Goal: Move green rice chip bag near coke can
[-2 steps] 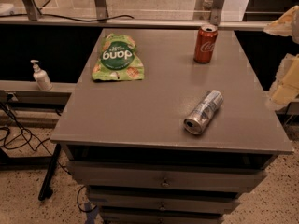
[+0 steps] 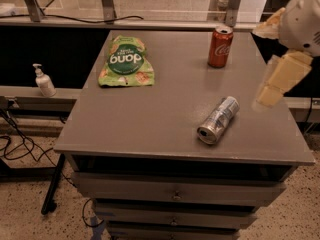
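Observation:
The green rice chip bag (image 2: 125, 61) lies flat on the grey cabinet top (image 2: 150, 119) at its far left, with its "dang" label upside down to me. The coke can (image 2: 220, 46) stands upright at the far right of the top, well apart from the bag. My gripper (image 2: 279, 78) hangs over the right edge of the top, to the right of the coke can and above it, holding nothing that I can see.
A silver-grey can (image 2: 218, 120) lies on its side at the front right of the top. A white pump bottle (image 2: 44, 81) stands on a ledge to the left. Drawers (image 2: 175, 196) sit below the top, and cables (image 2: 20, 144) trail on the floor at left.
My gripper has moved a little left, further over the right edge of the cabinet top. The bag and both cans have not moved.

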